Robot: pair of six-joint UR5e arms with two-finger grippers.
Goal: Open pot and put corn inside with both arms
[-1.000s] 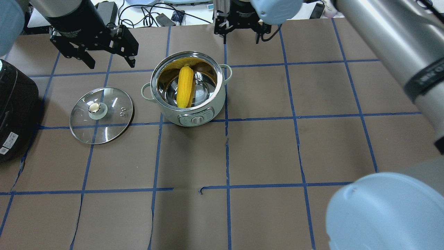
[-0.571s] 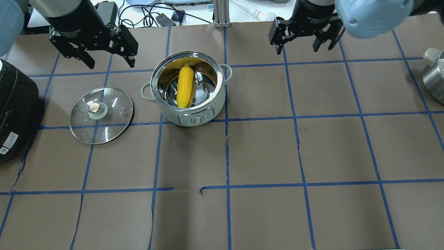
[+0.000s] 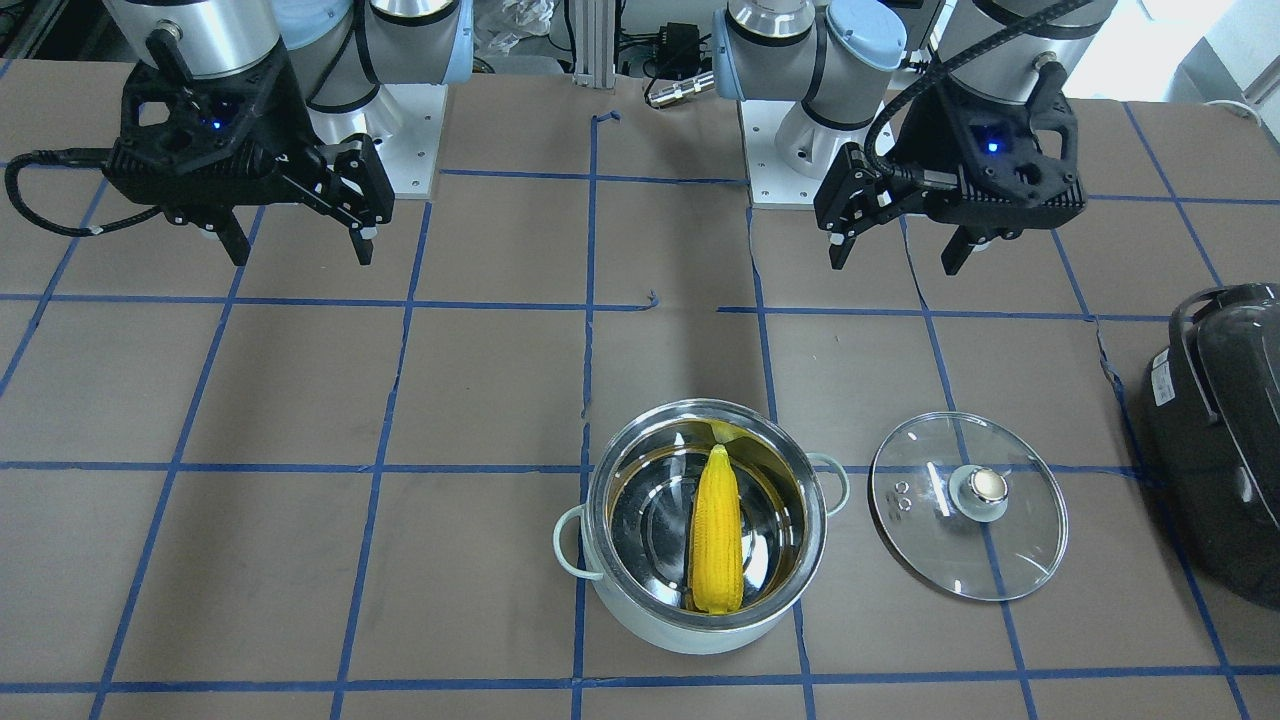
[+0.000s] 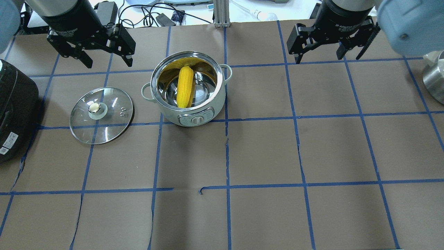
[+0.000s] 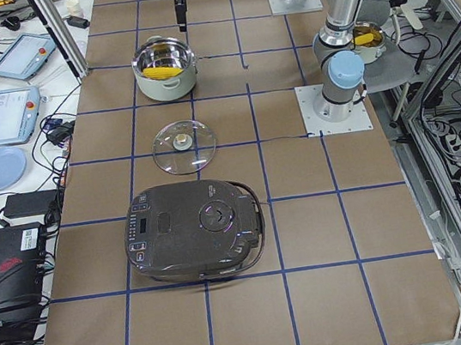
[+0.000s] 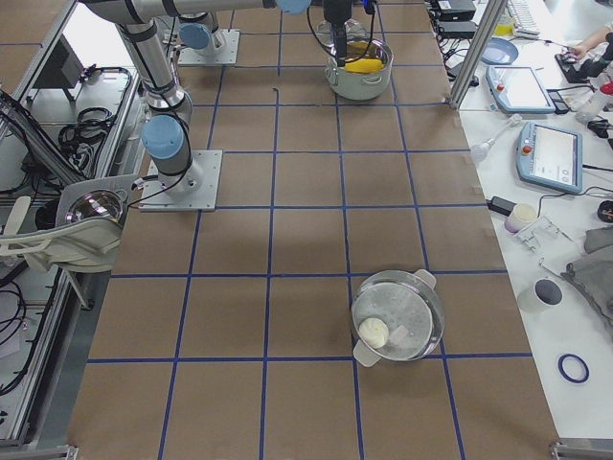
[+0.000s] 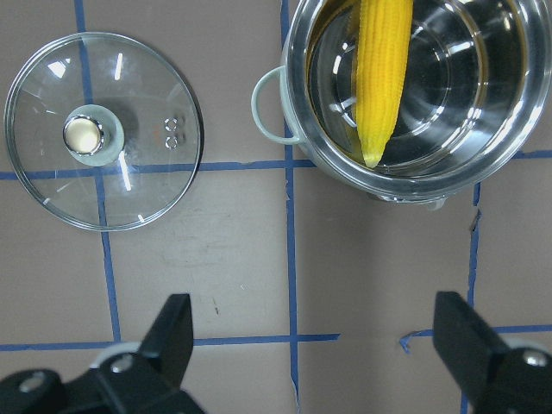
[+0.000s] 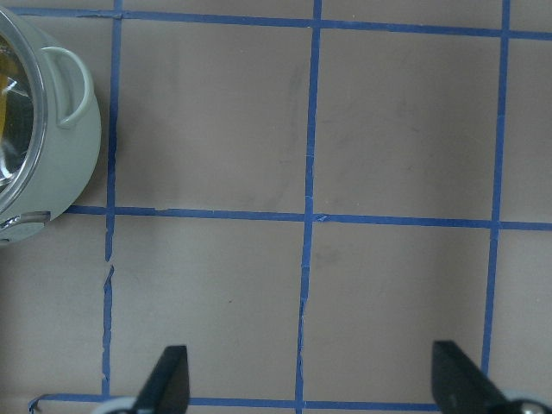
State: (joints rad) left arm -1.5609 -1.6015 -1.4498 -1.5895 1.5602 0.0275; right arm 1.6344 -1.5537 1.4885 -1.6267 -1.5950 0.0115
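Brown paper table (image 3: 500,400), blue tape grid.

Front-facing view: pot (image 3: 690,632) uncovered, corn (image 3: 717,540) lying inside it. Glass lid (image 3: 968,505) flat on the table just beside the pot, between it and a black cooker (image 3: 1220,440). Left gripper (image 3: 893,262) and right gripper (image 3: 300,255) raised over the table, fingers spread, nothing between them.

Overhead: left gripper beyond the lid; right gripper well apart from the pot.

Left side view: lid between cooker and pot.

Right side view: a second steel pot (image 6: 397,314) stands well apart.

Left wrist: lid and corn-filled pot below, fingers wide.

Right wrist: only the pot's edge at frame left; fingers wide.
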